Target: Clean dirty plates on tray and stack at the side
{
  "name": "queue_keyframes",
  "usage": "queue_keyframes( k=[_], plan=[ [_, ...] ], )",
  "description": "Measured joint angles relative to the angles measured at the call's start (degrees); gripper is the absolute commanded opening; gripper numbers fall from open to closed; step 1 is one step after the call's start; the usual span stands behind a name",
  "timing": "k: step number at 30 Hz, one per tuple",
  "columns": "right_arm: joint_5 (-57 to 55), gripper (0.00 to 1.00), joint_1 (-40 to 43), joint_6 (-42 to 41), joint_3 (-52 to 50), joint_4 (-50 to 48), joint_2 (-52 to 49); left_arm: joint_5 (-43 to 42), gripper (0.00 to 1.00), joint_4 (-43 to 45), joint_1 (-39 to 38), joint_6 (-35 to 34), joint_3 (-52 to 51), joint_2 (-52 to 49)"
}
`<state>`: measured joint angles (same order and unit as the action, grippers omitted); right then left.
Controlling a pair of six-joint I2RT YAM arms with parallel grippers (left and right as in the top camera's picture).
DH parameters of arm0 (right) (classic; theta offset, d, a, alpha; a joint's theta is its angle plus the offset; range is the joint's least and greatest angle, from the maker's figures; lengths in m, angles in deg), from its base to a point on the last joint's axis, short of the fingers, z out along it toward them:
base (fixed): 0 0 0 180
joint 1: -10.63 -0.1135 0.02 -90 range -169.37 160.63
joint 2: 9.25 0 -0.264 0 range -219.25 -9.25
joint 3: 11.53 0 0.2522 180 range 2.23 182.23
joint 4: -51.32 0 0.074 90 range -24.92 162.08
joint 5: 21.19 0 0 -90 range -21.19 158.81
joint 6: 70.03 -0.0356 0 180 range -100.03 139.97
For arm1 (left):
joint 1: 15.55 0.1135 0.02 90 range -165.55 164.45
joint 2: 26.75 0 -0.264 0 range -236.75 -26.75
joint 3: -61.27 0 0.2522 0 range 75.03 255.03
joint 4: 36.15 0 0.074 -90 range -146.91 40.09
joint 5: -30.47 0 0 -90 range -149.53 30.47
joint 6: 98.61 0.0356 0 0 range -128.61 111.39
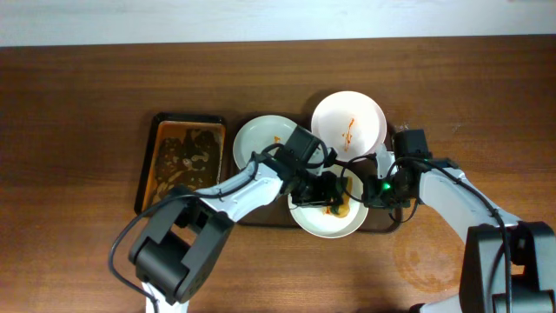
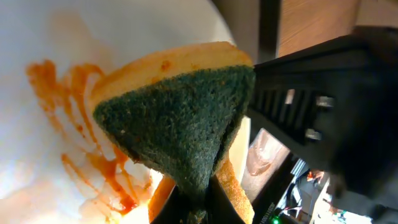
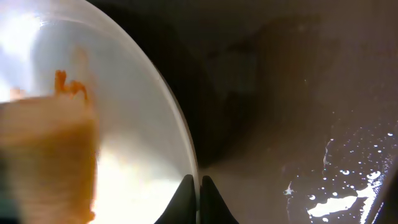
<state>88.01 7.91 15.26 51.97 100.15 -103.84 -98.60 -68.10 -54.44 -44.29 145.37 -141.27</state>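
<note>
Three white plates sit on a dark tray (image 1: 387,228). The near plate (image 1: 326,223) carries orange sauce smears. My left gripper (image 1: 323,193) is shut on a yellow sponge with a green scouring face (image 2: 180,130), pressed on that plate's smeared surface (image 2: 37,162). My right gripper (image 1: 375,189) is shut on the same plate's right rim (image 3: 186,155), fingertips pinching the edge (image 3: 199,186). The sponge shows blurred at the left of the right wrist view (image 3: 50,155). A far plate (image 1: 349,122) has an orange streak. Another plate (image 1: 261,139) lies at the tray's left.
A black rectangular bin (image 1: 181,158) holding brown liquid stands left of the tray. The brown wooden table (image 1: 78,104) surrounds everything. Wet spots show on the dark surface right of the plate (image 3: 336,193).
</note>
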Motion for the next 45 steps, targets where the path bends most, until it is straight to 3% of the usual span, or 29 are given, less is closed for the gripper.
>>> queue_keyframes(
  k=[6, 12, 17, 22, 31, 34, 39, 45],
  plan=[
    [0.4, 0.04, 0.0, 0.0, 0.0, 0.1, -0.1, 6.3, 0.0, -6.0, -0.1, -0.4, 0.7, -1.7],
    [0.5, 0.04, 0.0, -0.2, 0.0, 0.0, -0.2, 16.1, 0.0, -12.1, 4.3, 5.8, 1.2, 1.4],
    [0.4, 0.04, 0.0, -0.2, 0.0, 0.0, -0.2, 21.2, 0.0, -18.3, 5.1, 14.8, 0.2, 13.2],
    [-0.9, 0.04, 0.0, -0.2, 0.0, 1.6, 1.6, 26.4, 0.0, -21.6, 9.9, 17.3, 0.2, 20.8],
    [-17.1, 0.04, 0.0, 0.0, 2.9, 11.1, 19.8, 28.6, 0.0, -24.9, 28.2, 19.8, 0.2, 20.8],
    [-18.3, 0.04, 0.0, 0.0, 2.9, 15.9, 19.3, 28.5, 0.0, -25.2, 28.9, 20.1, 0.2, 20.8],
    [-16.3, 0.04, 0.0, -2.6, 2.9, 12.7, 18.6, 28.4, 0.0, -25.3, 28.8, 20.1, 0.2, 20.8],
    [-11.9, 0.04, 0.0, -4.5, 3.0, 24.1, 17.5, 28.4, 0.0, -26.0, 28.8, 20.2, 0.2, 20.8]
  ],
)
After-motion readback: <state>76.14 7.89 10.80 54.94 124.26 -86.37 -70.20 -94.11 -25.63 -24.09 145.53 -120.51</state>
